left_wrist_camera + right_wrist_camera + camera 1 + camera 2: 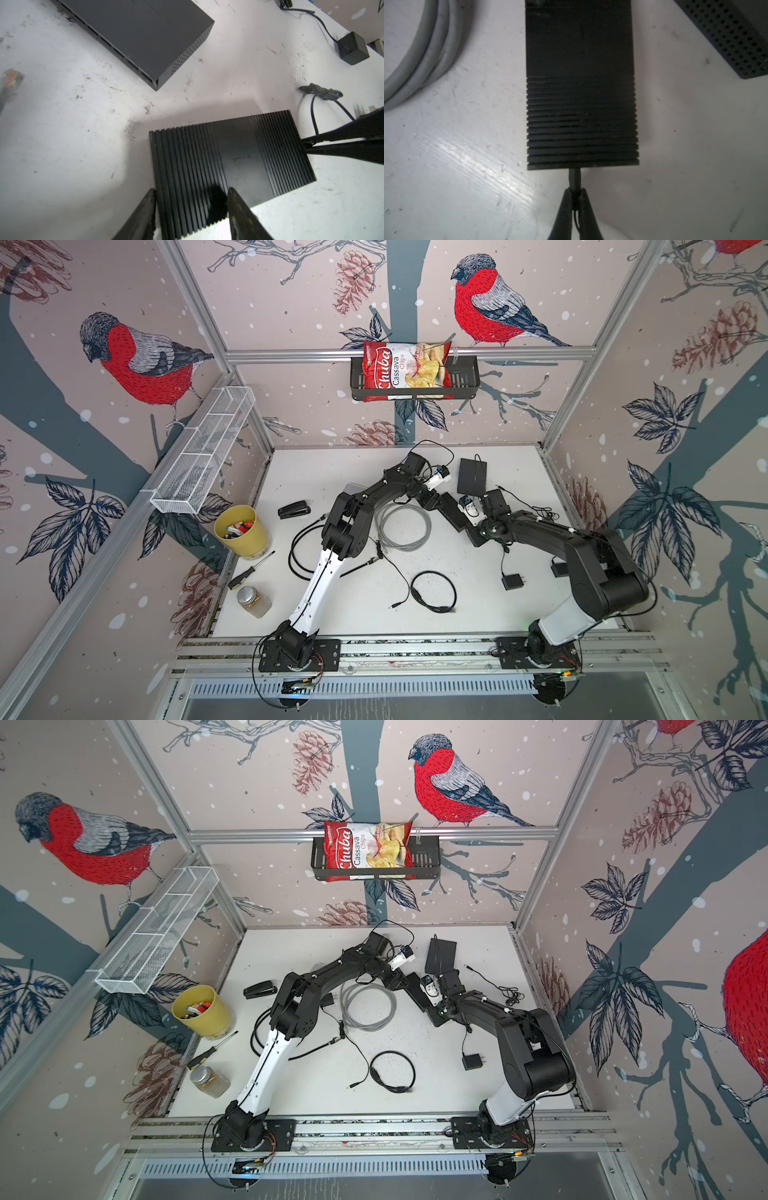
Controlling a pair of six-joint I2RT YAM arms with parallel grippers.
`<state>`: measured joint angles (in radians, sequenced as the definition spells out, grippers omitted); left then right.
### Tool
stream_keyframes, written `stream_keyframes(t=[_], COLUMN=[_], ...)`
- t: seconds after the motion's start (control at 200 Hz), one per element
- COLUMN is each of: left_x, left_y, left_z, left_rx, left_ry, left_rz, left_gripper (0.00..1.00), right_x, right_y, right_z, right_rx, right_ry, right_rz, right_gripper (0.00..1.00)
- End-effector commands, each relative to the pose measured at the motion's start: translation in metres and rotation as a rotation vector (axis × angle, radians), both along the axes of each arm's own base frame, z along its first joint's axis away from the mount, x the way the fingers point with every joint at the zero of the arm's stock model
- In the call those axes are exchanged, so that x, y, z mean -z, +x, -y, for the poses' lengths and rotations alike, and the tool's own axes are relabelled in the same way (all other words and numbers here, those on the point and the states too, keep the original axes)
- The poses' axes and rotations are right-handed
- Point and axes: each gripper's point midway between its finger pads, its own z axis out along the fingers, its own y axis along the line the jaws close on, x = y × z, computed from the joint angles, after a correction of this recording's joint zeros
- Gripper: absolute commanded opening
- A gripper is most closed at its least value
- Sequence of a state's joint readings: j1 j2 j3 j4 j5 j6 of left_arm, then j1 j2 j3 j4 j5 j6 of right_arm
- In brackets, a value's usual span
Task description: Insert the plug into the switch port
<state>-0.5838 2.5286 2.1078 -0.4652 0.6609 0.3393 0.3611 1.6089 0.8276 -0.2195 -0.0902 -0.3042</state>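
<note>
You can't see the port in the right wrist view — the plug [575, 178] meets the ribbed switch [581, 104] edge-on, so its depth can't be told, and the switch's far end runs off the picture. In both top views it blends into the black arms. A connector [11, 81] at the left wrist picture's edge is blurred — only orange shows.
</note>
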Motion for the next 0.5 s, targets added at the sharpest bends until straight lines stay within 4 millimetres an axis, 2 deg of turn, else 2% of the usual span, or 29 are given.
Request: stream_keyframes(t=[0.0,0.265,0.495], left_x=[0.003,0.008,0.012], left_y=[-0.045,-0.061,-0.069], left_z=[0.007,0.008,0.007], left_rx=[0.128,0.182,0.213], left_ry=[-0.032,-0.029,-0.014], left_rz=[-0.148,-0.176,-0.183], left_gripper=[0.53,0.51,0.50], right_x=[-0.031,-0.034,-0.050], right_y=[0.034,0.051,0.062], right_z=[-0.025,-0.029,-0.035], right_rx=[-0.060,-0.022,-0.007], right_ry=[0.104,0.104,0.129], right_rz=[0.188,0.254,0.343], right_gripper=[0.02,0.02,0.02])
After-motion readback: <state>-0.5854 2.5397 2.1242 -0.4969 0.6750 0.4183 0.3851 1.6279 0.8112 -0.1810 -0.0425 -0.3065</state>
